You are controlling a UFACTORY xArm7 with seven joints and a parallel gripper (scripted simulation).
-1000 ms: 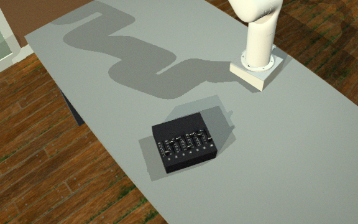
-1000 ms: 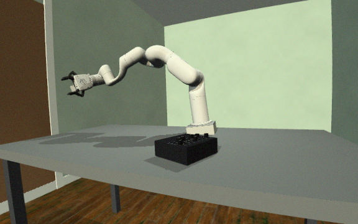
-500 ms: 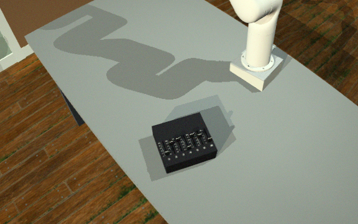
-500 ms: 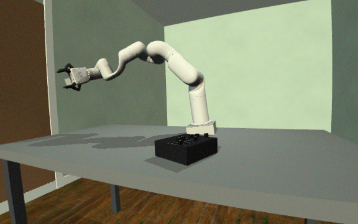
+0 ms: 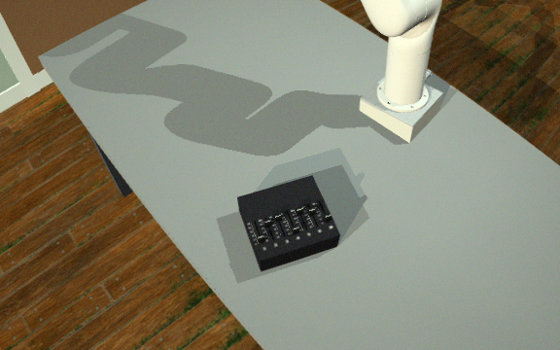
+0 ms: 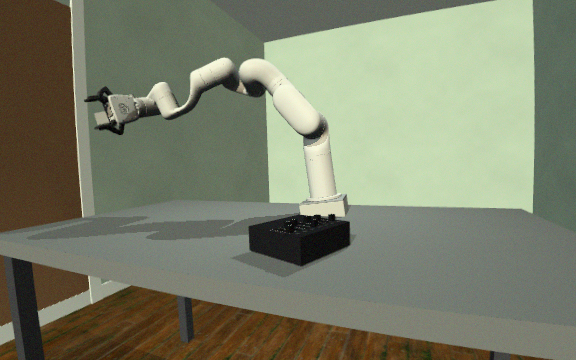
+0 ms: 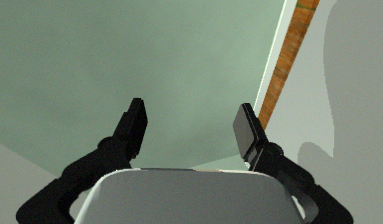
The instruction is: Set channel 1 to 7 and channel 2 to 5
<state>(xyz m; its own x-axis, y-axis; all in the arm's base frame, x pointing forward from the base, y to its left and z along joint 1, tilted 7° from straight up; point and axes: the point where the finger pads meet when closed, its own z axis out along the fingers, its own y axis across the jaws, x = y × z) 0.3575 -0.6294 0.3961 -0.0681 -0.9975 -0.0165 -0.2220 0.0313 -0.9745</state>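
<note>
My gripper (image 6: 99,112) hangs wide and empty, well apart from the lighting desk (image 5: 287,223); I judge both fader settings not yet begun.

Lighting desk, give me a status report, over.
Claw open, empty, high above the table's far end. Lighting desk on its feet, untouched, near the arm's base. Nothing in the way.
</note>
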